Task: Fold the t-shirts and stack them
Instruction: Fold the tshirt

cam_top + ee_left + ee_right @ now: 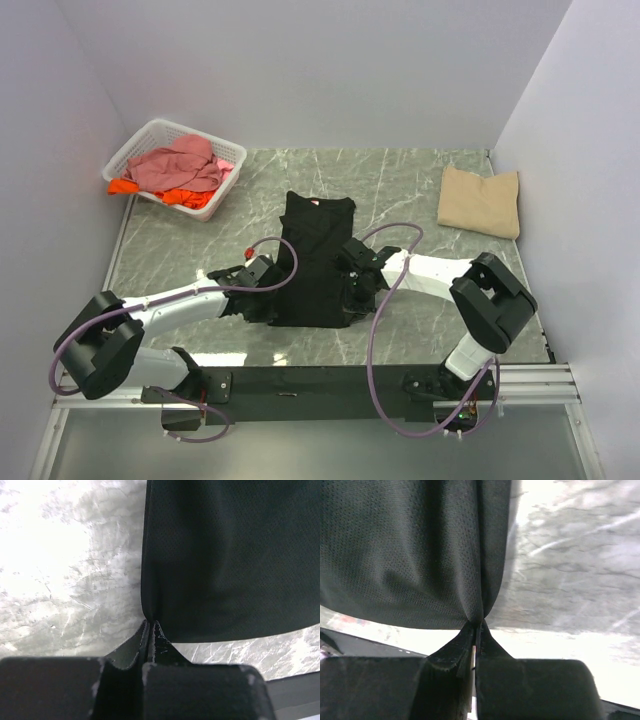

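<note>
Hazards at the hem-lift stage of a fold. A black short-sleeved cloth t-shirt lies flat at the centre of the grey-green marble-patterned table, collar and small red neck label toward the far wall, hem toward the arm bases. The left gripper is closed on the shirt's near left corner, and the right gripper is closed on the near right corner. In both wrist views the jaws meet on only a thin pinch of fabric at the very edge.

Such a shallow bite is the main risk: if either arm pulls before the other, or pulls along the table rather than upward, the cloth could slide out of the tips and one corner would drop. The right wrist view shows the fabric gathered into a vertical pleat above the tips. How many layers are caught cannot be told, and a missed lower layer would probably trail and spoil the fold. Uneven travel of the two arms would likely skew the hem against the collar.

A purple cable loops over the shirt's left side and might drag it. A folded tan t-shirt waits far right, well apart. Pink and orange shirts fill the white plastic lattice basket far left.
</note>
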